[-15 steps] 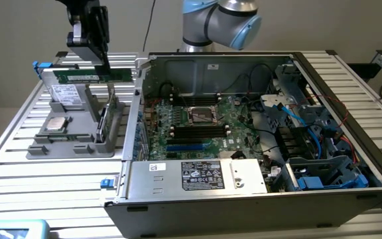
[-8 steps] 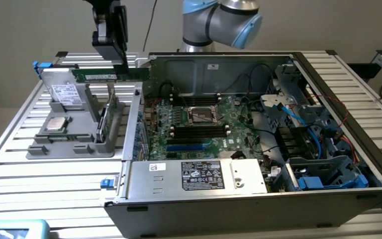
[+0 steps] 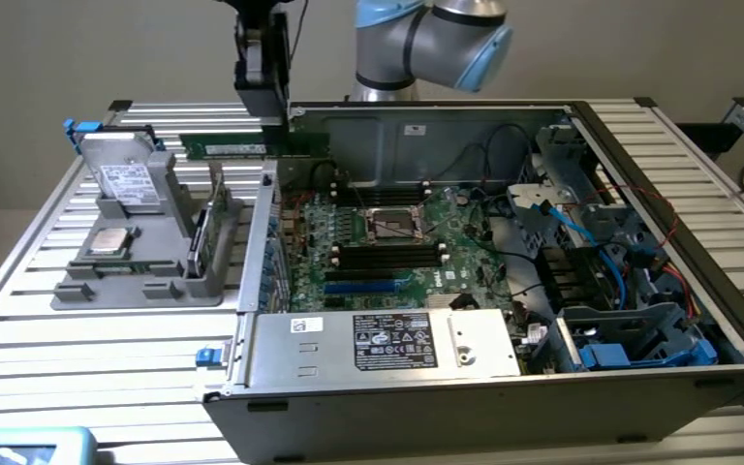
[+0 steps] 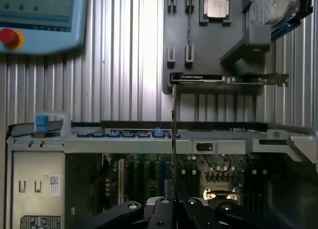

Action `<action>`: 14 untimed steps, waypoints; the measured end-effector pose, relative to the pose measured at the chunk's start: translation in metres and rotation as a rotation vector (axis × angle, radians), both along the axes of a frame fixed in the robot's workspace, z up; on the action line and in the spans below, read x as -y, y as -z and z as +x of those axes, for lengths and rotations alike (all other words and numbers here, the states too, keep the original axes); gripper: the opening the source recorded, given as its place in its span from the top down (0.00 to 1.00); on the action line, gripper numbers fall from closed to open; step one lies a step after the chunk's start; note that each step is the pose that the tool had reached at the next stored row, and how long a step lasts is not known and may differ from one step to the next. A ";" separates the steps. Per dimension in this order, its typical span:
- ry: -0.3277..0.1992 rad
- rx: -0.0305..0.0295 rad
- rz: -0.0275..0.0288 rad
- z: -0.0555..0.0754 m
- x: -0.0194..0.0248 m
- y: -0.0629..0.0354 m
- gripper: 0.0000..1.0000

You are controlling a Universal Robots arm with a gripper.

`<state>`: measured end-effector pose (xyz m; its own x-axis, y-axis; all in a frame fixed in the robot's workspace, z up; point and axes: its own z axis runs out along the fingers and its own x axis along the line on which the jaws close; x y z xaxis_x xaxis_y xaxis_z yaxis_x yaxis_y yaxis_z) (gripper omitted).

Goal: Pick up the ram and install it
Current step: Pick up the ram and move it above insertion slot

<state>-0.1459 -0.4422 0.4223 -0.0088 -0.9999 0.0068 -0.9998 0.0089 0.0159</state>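
Green ram (image 3: 236, 146) hanging in air, hand (image 3: 272, 126) clamping its top edge, hovering above computer case (image 3: 259, 242) wall beside grey parts tray (image 3: 88, 291). Pickup looking done; seating in motherboard (image 3: 463, 232) slot not yet done.

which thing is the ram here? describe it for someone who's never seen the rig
Find the open grey metal computer case; above its wall on the exterior view's left hangs the black gripper. Clamped in its fingers is the ram, a thin green circuit-board stick, level in mid-air. The long black slots on the motherboard are bare and fixed.
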 end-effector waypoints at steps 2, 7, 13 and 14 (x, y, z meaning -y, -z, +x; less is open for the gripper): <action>0.000 -0.0016 -0.0001 0.009 -0.0002 0.0017 0.88; 0.000 -0.0022 -0.0001 0.032 -0.0037 0.0077 0.88; 0.000 -0.0027 -0.0001 0.059 -0.0086 0.0131 0.88; 0.000 -0.0028 -0.0002 0.064 -0.0095 0.0131 0.88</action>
<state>-0.0824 -0.4327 0.4091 -0.0087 -0.9999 0.0070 -0.9998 0.0089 0.0187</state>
